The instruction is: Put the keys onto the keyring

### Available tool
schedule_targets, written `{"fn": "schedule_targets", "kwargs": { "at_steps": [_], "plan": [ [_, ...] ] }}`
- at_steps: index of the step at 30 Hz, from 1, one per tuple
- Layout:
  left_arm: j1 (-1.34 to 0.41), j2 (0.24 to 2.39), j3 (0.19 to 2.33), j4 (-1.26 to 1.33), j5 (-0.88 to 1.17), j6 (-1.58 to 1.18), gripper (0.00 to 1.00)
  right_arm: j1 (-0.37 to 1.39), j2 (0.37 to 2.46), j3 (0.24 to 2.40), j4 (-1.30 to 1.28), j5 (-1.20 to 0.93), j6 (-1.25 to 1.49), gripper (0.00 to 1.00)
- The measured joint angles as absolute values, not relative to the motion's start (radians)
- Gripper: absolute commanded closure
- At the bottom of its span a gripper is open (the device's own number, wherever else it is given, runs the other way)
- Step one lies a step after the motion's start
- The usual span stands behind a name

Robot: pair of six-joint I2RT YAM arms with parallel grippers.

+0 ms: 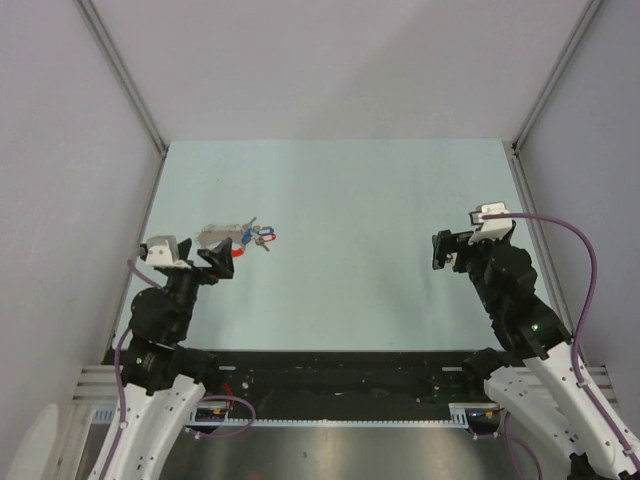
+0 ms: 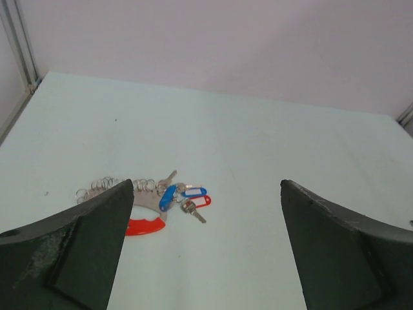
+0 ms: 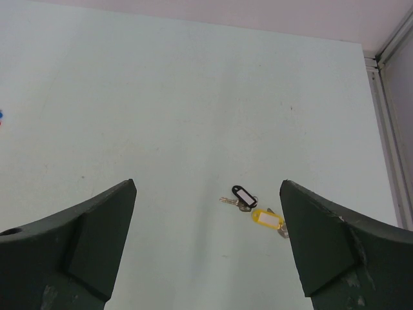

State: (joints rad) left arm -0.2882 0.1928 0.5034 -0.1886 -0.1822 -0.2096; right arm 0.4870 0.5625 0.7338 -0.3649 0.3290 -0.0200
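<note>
The left gripper (image 2: 206, 186) is hanging with fingers (image 2: 77, 258) wide apart, the keyring (image 2: 143, 226) and blue keys (image 2: 169, 197) lying just past one of them, and the right gripper (image 3: 206, 186) is gaping too, a yellow key (image 3: 266, 219) lying near one tip.

**Keys in two groups, ring lying flat**

The keyring (image 2: 146, 203) lies flat on the left side of the table (image 2: 290, 148). It is a run of thin metal loops, a grey strap and a red curved end piece (image 2: 143, 227). Against its right side, two blue-tagged keys (image 2: 168, 197) and a red-tagged key (image 2: 201, 201) lie fanned out. Well apart, on the right side, a black-tagged key (image 3: 244, 194) and a yellow-tagged key (image 3: 266, 219) lie flat, just beside each other.
</note>
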Motion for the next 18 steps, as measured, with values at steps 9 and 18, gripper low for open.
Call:
{"fn": "schedule_targets", "kwargs": {
  "at_steps": [9, 18],
  "plan": [
    [-0.288, 0.445, 0.522, -0.227, -0.219, -0.244, 0.00, 0.487, 0.553, 0.748, -0.398, 0.329, -0.014, 0.00],
    [-0.285, 0.879, 0.641, -0.242, -0.187, -0.315, 0.00, 0.493, 0.518, 0.748, -0.438, 0.292, 0.028, 0.00]
  ]
}}
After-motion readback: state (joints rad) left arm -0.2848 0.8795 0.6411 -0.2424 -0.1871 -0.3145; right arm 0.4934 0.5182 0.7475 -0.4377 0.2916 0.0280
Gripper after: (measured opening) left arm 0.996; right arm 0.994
